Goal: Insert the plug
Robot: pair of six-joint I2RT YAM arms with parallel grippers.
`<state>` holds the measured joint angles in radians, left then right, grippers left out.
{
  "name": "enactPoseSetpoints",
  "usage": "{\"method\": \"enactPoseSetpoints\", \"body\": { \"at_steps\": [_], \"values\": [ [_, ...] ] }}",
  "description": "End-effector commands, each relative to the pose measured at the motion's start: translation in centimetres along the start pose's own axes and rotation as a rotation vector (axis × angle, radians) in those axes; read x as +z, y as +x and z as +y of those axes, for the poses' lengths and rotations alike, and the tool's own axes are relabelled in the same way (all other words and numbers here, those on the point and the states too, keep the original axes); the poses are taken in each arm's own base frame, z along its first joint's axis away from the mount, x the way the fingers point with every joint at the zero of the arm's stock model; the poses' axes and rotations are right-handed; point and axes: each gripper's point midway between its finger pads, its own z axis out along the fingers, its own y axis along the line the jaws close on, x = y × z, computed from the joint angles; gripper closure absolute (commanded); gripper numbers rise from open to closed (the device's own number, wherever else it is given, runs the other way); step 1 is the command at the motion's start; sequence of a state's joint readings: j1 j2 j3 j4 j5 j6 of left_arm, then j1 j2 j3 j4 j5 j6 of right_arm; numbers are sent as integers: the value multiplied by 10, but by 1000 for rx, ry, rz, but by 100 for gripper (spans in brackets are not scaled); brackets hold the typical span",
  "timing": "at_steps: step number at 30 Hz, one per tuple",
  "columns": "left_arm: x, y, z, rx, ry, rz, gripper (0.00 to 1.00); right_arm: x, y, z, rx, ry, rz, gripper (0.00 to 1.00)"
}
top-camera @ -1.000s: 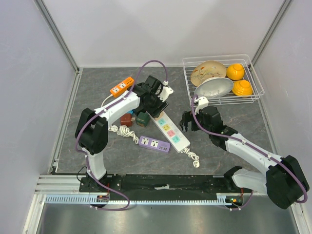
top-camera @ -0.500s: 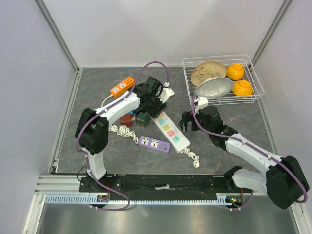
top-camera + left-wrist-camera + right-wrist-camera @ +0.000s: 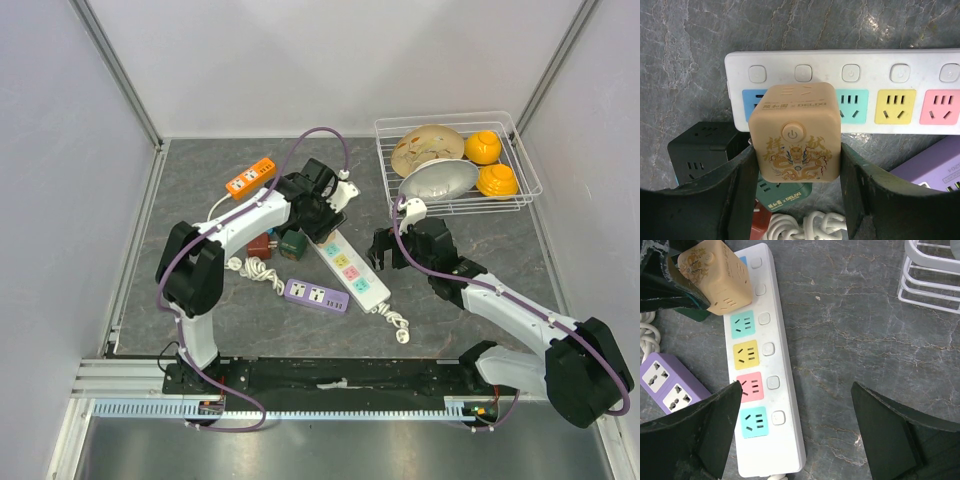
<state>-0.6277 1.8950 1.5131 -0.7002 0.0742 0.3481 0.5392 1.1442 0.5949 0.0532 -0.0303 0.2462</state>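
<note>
Two fingers of the left gripper (image 3: pixel 796 170) pinch the beige cube plug (image 3: pixel 795 125) above the white power strip (image 3: pixel 870 60) mid-bench, seemingly aligning prongs; the right gripper (image 3: pixel 796 405) hovers spread alongside, probably to brace it.

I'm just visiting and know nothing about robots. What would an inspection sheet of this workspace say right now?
Surface: grey stone-patterned table.
Job's things: white power strip lying flat; beige cube plug at its end blue socket, seating unclear.
Clutter: purple strip, orange strip, black cube, green cube; wire basket holding yellow bowls.
Tools: left tool shut on the beige cube plug; right tool open, empty, near the white power strip.
Cables: white coiled cord beside the purple strip; purple cables along the arms.
Surroundings: plain white walls.
</note>
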Motion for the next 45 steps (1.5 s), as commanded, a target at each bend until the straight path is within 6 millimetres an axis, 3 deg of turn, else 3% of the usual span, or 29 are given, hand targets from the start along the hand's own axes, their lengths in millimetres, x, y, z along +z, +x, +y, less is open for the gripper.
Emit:
{"method": "enactPoseSetpoints", "body": {
  "at_steps": [1, 5, 11, 22, 25, 26, 31, 32, 37, 38, 39, 40, 45],
  "values": [
    [49, 59, 2, -39, -28, 209, 98, 2, -6, 4, -10, -23, -33, 2],
    [58, 66, -1, -43, -13, 242, 98, 1, -7, 3, -10, -21, -35, 2],
    [62, 57, 2, -35, -1, 256, 98, 2, -5, 3, -8, -22, -33, 2],
    [64, 79, -7, -116, -1, 325, 98, 2, -6, 5, -10, -28, -33, 2],
    [57, 65, -3, -122, -11, 280, 57, 2, -6, 5, -10, -31, -31, 2],
    [49, 51, 1, -121, -26, 234, 38, 2, -6, 5, -10, -30, -28, 2],
    [9, -2, 18, -136, -91, 44, 21, 0, -8, 8, -13, -40, -11, 2],
    [-2, -15, 22, -142, -105, 1, 12, -1, -10, 10, -11, -46, -8, 2],
    [-63, -55, 39, -218, -207, -190, 8, -8, -16, 14, -1, -59, -9, 2],
    [-69, -54, 39, -232, -216, -202, 7, -9, -18, 15, -1, -60, -15, 2],
    [-89, -60, 40, -262, -233, -257, 7, -12, -13, 14, 4, -54, 5, 2],
    [-98, -63, 43, -280, -253, -287, 5, -15, -12, 14, 8, -52, 10, 2],
    [-123, -38, 37, -423, -297, -347, 4, -23, -8, 16, 36, -59, 25, 2]
  ]
}}
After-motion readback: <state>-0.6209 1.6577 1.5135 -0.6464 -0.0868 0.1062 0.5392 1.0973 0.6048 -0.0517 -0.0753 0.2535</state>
